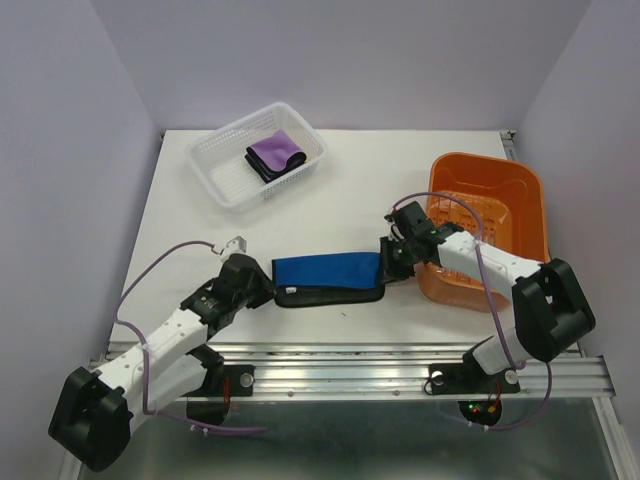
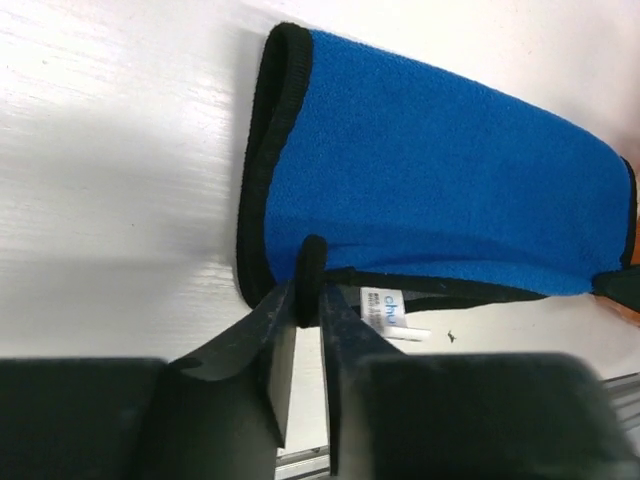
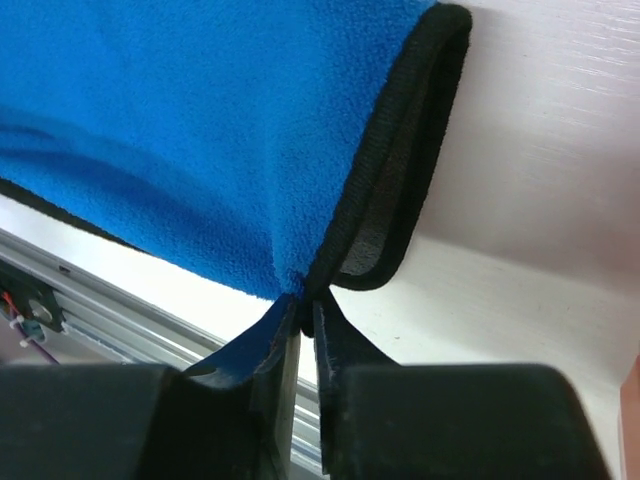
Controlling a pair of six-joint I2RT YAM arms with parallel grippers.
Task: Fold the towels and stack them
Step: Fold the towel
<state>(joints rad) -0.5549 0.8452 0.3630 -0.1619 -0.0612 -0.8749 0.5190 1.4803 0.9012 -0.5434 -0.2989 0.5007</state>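
A bright blue towel (image 1: 328, 272) with black edging lies folded in half lengthwise on the white table, between my two grippers. My left gripper (image 1: 268, 285) is at its left end. In the left wrist view its jaws (image 2: 310, 285) are shut on the black hem of the blue towel (image 2: 440, 180). My right gripper (image 1: 390, 262) is at the right end. In the right wrist view it (image 3: 303, 300) pinches the near corner of the blue towel (image 3: 180, 130), which is lifted slightly there. A folded purple towel (image 1: 275, 152) rests in the white mesh basket (image 1: 215, 160).
An orange plastic basket (image 1: 525, 200) stands at the right, just behind my right arm. The white mesh basket is at the back left. A metal rail (image 1: 350, 365) runs along the table's near edge. A white label (image 2: 385, 308) shows on the blue towel's underside.
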